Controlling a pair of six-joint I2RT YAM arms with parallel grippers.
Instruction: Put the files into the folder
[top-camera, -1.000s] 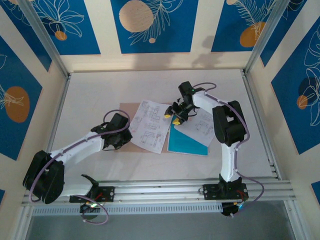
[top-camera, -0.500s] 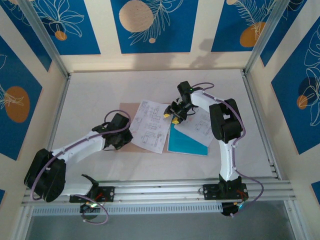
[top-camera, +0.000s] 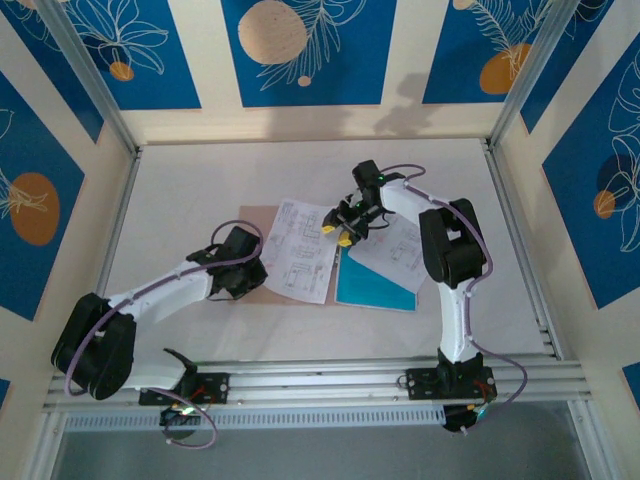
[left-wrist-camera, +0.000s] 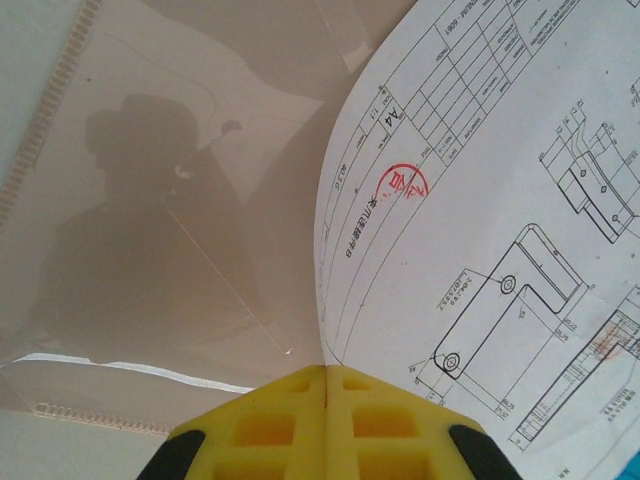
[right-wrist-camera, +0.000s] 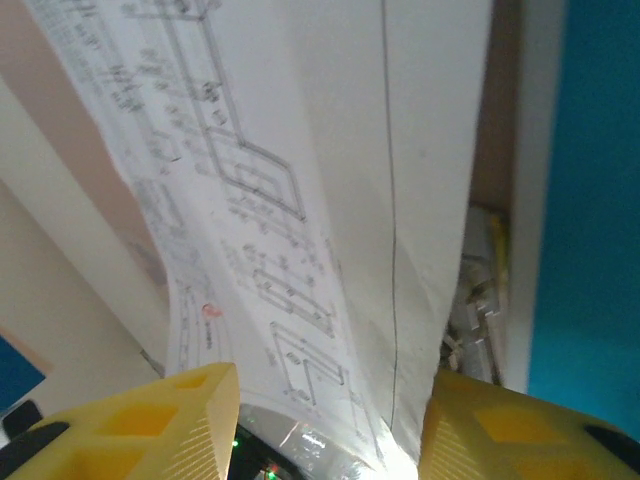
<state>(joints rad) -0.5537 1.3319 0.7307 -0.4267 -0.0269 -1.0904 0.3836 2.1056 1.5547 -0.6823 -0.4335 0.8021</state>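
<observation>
Your left pincer (left-wrist-camera: 325, 415) has its yellow pads pressed together on the edge of a printed sheet (left-wrist-camera: 480, 200), which bows up from the pinkish folder (left-wrist-camera: 180, 200) beneath it. Your right pincer (right-wrist-camera: 325, 430) has its pads spread wide apart, with the same sheet's opposite edge arching between them. From above, that sheet lies across the folder on the counter (top-camera: 200, 180), and a second printed sheet (top-camera: 398, 245) rests on the teal sheet (top-camera: 365, 290) just to its right.

white files (top-camera: 300, 250) (black drawings, red stamp), teal sheet (top-camera: 370, 288), pinkish-tan folder (top-camera: 254, 213).
</observation>
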